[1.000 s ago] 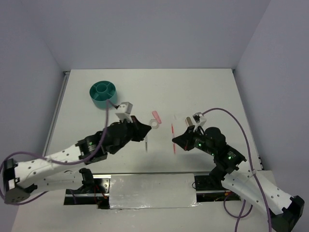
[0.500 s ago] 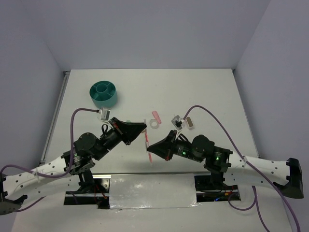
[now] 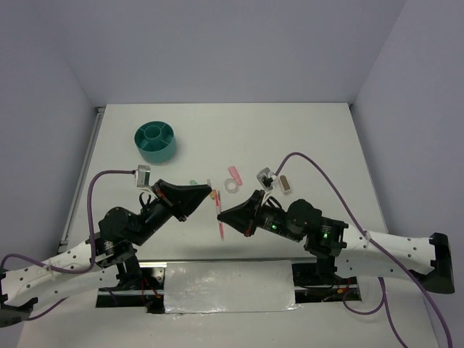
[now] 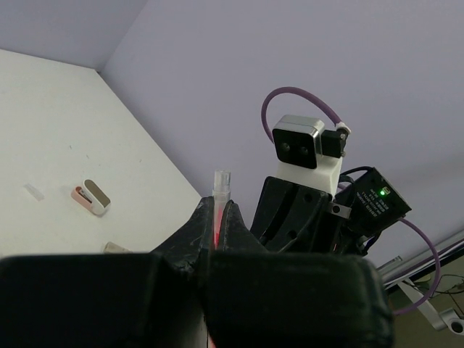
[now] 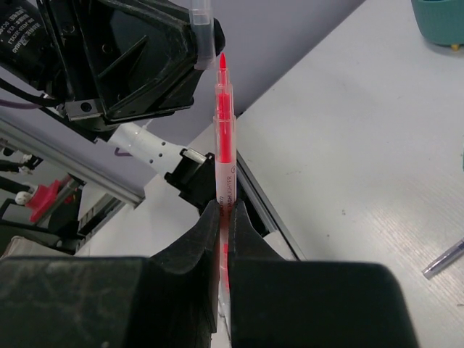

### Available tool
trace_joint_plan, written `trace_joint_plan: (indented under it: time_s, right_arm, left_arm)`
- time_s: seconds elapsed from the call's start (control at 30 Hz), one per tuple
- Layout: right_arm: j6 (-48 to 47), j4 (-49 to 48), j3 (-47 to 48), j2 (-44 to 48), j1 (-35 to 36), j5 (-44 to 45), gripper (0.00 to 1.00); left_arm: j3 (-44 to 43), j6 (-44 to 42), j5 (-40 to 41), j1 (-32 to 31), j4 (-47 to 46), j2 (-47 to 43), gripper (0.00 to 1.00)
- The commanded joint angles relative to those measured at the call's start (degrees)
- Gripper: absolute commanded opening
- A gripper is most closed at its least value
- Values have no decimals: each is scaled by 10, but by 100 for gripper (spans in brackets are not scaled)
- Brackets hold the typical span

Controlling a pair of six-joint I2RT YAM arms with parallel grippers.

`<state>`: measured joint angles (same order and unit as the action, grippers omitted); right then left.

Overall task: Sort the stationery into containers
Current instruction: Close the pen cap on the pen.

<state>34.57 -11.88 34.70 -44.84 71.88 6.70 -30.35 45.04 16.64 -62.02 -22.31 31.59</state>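
Note:
My right gripper [image 5: 225, 210] is shut on a red highlighter pen [image 5: 225, 145], which it holds off the table with the bare tip pointing at the left gripper. My left gripper [image 4: 215, 206] is shut on the pen's clear cap [image 4: 220, 185]. The cap [image 5: 201, 22] sits just beside the pen tip, slightly apart from it. In the top view the two grippers, left [image 3: 211, 194] and right [image 3: 220, 215], meet nose to nose above the table's near middle. The teal container [image 3: 156, 141] stands at the far left.
A pink eraser [image 3: 234, 175], a white tape ring [image 3: 232, 186], a brown eraser [image 3: 286, 183] and a mint-green piece [image 3: 193, 183] lie mid-table. Another thin pen [image 5: 444, 259] lies on the table below the right arm. The table's metal rail [image 3: 83, 170] runs along the left side.
The right gripper has carried the red pen leftward and the left gripper has swung round to face it. Pen tip and cap now sit close together.

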Motion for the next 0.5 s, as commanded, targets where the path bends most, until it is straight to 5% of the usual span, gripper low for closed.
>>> trace_joint_plan:
  time_s: [0.0,0.47]
  right_arm:
    - [-13,-10,33,-9,6,-1,0]
    - [-9,-14,40,-28,12,-14,0]
  left_arm:
    - [1,-9,9,2,-51,-10,0]
    - [4,-19,23,1,-52,-19,0]
